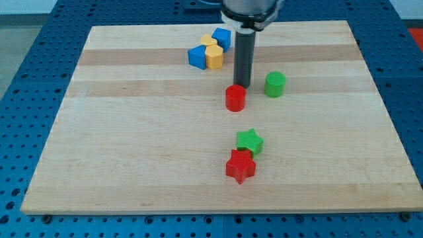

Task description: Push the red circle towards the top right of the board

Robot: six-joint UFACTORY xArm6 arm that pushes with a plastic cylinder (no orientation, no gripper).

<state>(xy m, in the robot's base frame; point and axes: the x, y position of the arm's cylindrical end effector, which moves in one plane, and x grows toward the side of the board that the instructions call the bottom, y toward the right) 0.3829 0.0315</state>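
My tip (242,86) is a bare rod with no claw, so nothing can be spread or pinched. It is seen just above the red circle (235,98), at about its 1 o'clock, touching or nearly so. The circle is found near the middle of the wooden board (132,165). A green cylinder (275,84) stands at 3 o'clock from the tip. At 11 o'clock a cluster is set together — a blue block (197,57), two yellow blocks (213,55) and another blue block (222,38). At 6 o'clock a green star (250,141) touches a red star (240,166).

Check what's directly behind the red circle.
Behind the red circle, toward the view's top, stands my tip, just off its upper-right edge. Contact cannot be told. The green cylinder sits apart to the right. The board right behind the circle is hidden.
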